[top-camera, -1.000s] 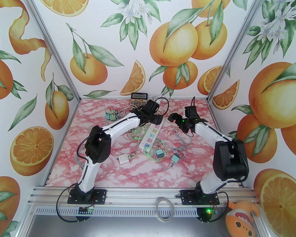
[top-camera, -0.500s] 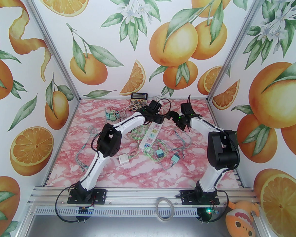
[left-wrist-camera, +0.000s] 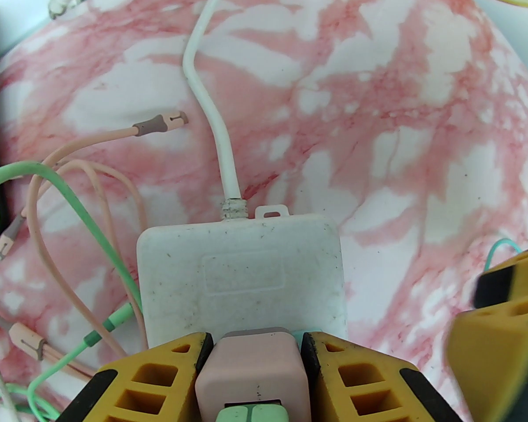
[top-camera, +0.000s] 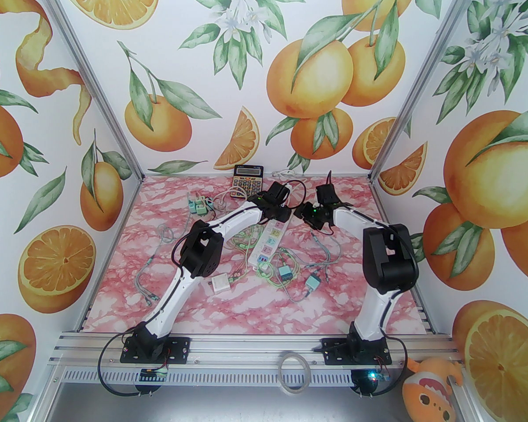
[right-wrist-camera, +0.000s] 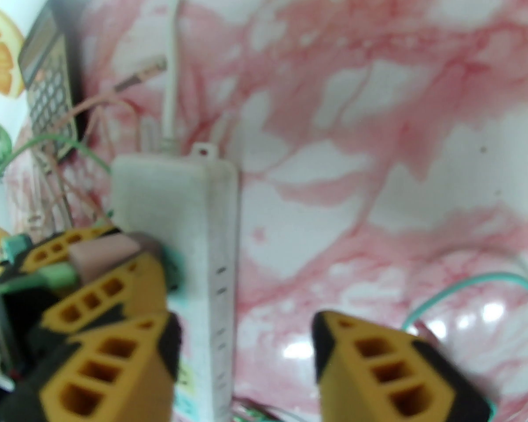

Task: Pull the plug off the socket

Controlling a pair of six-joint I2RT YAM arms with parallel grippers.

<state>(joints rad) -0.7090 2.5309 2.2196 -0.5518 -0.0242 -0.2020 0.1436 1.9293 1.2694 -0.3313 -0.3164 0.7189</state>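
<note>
A pink plug (left-wrist-camera: pixel 251 367) sits in the far end of the white socket strip (left-wrist-camera: pixel 242 275), with a green cable connector in its near face. My left gripper (left-wrist-camera: pixel 255 342) is shut on this plug, one yellow finger on each side. From above, the left gripper (top-camera: pixel 285 213) hangs over the far end of the strip (top-camera: pixel 268 242) and hides the plug. My right gripper (right-wrist-camera: pixel 246 323) is open, its jaws apart beside the strip (right-wrist-camera: pixel 176 200). Its left finger lies over the strip's top and its right finger stands clear over the table. From above, the right gripper (top-camera: pixel 302 211) is close to the left one.
A calculator (top-camera: pixel 246 182) lies at the back wall. The strip's white cord (left-wrist-camera: pixel 211 117) runs away toward it. Green and pink cables tangle left of the strip. Teal plugs (top-camera: pixel 285 272) and a white adapter (top-camera: pixel 220 285) lie nearer the arms.
Both arms have reached further toward the far end of the strip. The left gripper has closed on the pink plug. The right gripper's jaws have narrowed and moved in beside the strip.
</note>
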